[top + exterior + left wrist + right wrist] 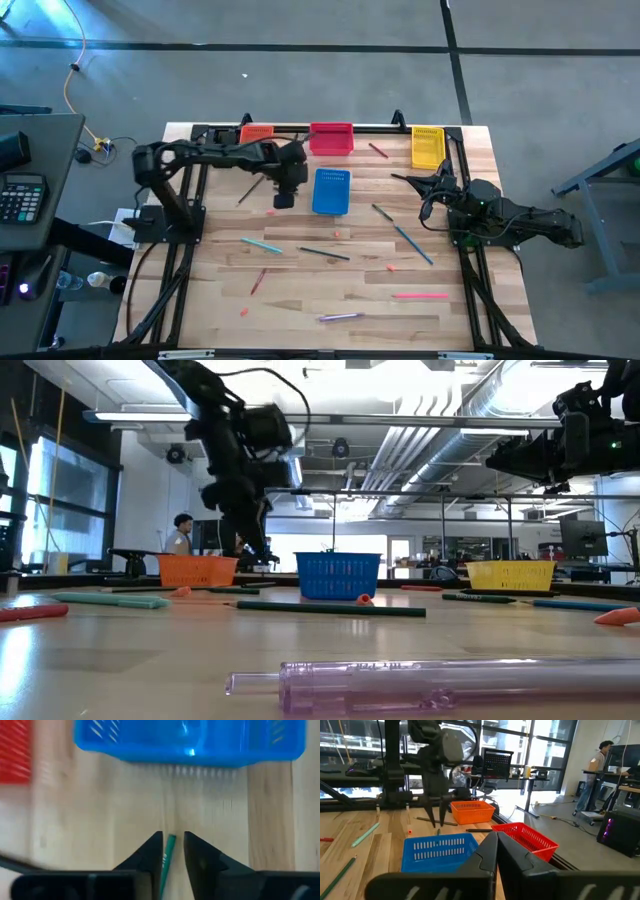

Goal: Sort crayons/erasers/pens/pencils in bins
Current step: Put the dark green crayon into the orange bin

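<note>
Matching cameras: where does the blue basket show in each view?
High: blue basket at centre, just right of the left tool.
Low: centre, far across the table.
Left wrist: along the top edge.
Right wrist: lower left.
Shared landmark: red basket, in three views.

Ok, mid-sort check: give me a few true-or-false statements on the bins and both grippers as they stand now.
1. The blue bin stands apart from the other three, nearer the table's middle. True.
2. The left gripper has a thin green pencil below its fingers. True.
3. The right gripper is wide open. False: its fingers are shut.
4. The yellow bin is the bin nearest the left arm. False: it sits on the right arm's side.
5. The red bin lies between the orange bin and the yellow one along the far edge. True.
</note>
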